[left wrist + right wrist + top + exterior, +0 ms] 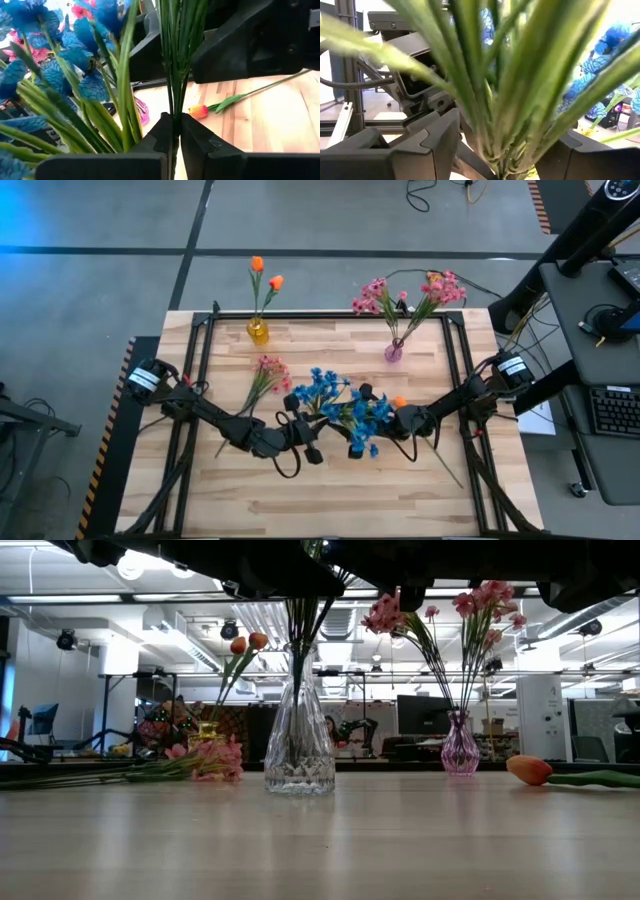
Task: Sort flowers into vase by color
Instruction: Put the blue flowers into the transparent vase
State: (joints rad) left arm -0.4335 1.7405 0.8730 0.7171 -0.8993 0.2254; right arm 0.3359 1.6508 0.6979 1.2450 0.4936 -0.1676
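Blue flowers (345, 405) in clear vase (299, 730); no legible writing.

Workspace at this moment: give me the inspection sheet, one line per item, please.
Surface: wooden table, bare at the near side.
Job's things: blue flowers in clear vase; orange buds in yellow vase; pink sprays in pink vase; loose pink stem and orange bud lying flat.
Clutter: nothing seen.
Grippers: left gripper shut on blue flowers' stalks; right gripper open around the stalks.
Cables: loops on floor.
Surroundings: desk with keyboard; workshop behind.
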